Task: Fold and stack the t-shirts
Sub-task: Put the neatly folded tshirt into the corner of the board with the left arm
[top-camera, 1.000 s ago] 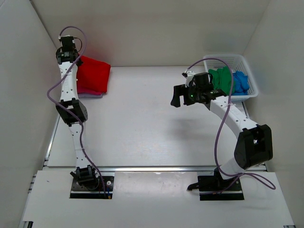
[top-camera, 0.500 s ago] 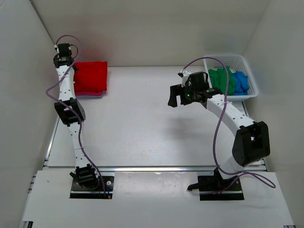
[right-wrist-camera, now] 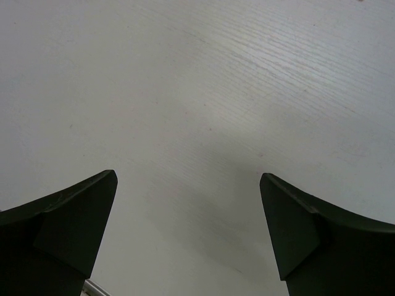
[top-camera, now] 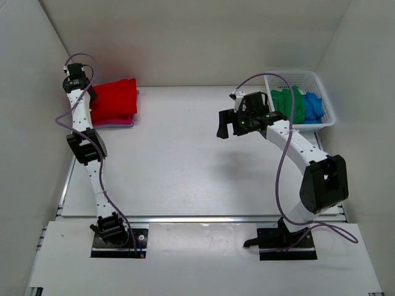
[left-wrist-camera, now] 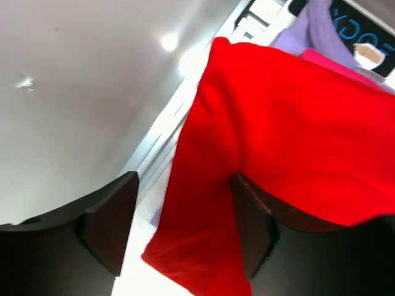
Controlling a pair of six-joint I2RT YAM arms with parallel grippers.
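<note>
A folded red t-shirt [top-camera: 116, 98] lies on a pink t-shirt [top-camera: 118, 123] at the table's far left. My left gripper [top-camera: 90, 94] is at the red shirt's left edge, by the wall. In the left wrist view the jaws of that gripper [left-wrist-camera: 185, 228] stand open, with the red shirt's [left-wrist-camera: 290, 142] edge hanging loose between them and the pink shirt [left-wrist-camera: 333, 65] behind. A green t-shirt [top-camera: 287, 105] and a blue t-shirt [top-camera: 312, 106] lie crumpled in the basket. My right gripper [top-camera: 227, 125] hovers open over bare table [right-wrist-camera: 203, 92], its jaws [right-wrist-camera: 188, 209] empty.
The white mesh basket [top-camera: 322, 80] stands at the back right by the wall. White walls close in the table on the left, back and right. A purple cloth lies behind the shirts in the left wrist view.
My left gripper has moved left toward the wall, dragging the red shirt with it, and has opened off it. The right gripper has drifted slightly left and opened a little wider.
</note>
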